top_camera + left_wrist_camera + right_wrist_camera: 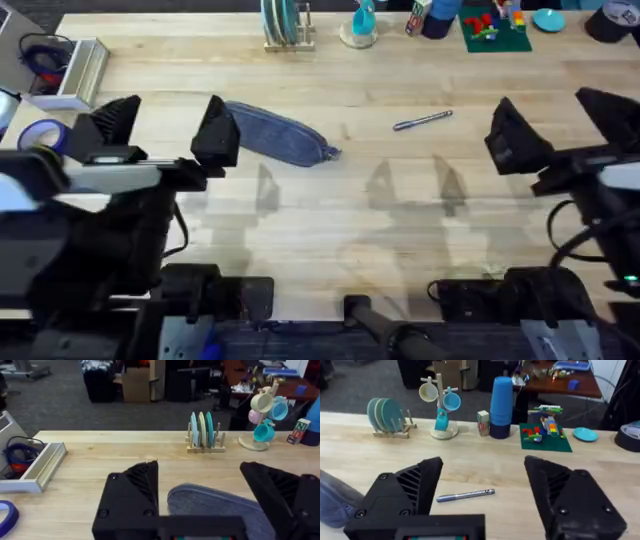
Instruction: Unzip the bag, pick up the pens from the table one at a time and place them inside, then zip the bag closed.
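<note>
Denim was what we saw first: the oblong blue-grey fabric pouch (282, 137) lay on the light wooden plank table (330, 220), left of centre, its zipper looking closed in the overhead view. We found the left gripper (165, 130) hanging with its black fingers spread wide, one fingertip over the pouch's left end. The slim silver-grey metal pen (423, 121) lay by itself, well apart to the right of the pouch. The right gripper (560, 125) hung near the table's right edge, its fingers likewise spread, holding nothing.
</note>
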You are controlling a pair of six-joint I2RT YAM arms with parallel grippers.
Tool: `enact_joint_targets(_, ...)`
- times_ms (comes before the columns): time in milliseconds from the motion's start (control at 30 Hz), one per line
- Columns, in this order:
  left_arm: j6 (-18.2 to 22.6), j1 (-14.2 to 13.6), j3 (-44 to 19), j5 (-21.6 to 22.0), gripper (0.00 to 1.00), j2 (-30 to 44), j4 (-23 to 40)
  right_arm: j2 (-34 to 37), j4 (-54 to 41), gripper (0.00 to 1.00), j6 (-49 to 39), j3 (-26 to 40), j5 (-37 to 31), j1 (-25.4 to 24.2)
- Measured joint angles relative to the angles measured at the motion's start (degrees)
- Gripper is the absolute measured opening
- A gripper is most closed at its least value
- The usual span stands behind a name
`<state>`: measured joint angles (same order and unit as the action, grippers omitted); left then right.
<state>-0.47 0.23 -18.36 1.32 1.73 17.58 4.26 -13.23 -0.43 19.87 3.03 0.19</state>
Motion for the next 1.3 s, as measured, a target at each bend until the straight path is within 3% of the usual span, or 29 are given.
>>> enact_joint_targets(367,0.0,0.0,-16.1,0.0,0.992,15.4,9.9,15.3,-5.9,0.996,0.0,16.1,1.1,0.0)
enact_joint_targets(1000,0.0,0.0,-45.4,-0.5,0.992,43.3,32.5,45.7,-30.9,0.996,0.0,45.2,4.1,0.0)
enact_joint_targets(1167,0.0,0.0,-50.0,-0.9,0.991,49.7,34.0,51.2,-33.9,0.996,0.0,49.2,4.1,0.0)
enact_joint_targets(1300,0.0,0.0,-50.2,-1.2,0.993,53.0,33.4,54.0,-34.0,0.996,0.0,49.8,4.1,0.0)
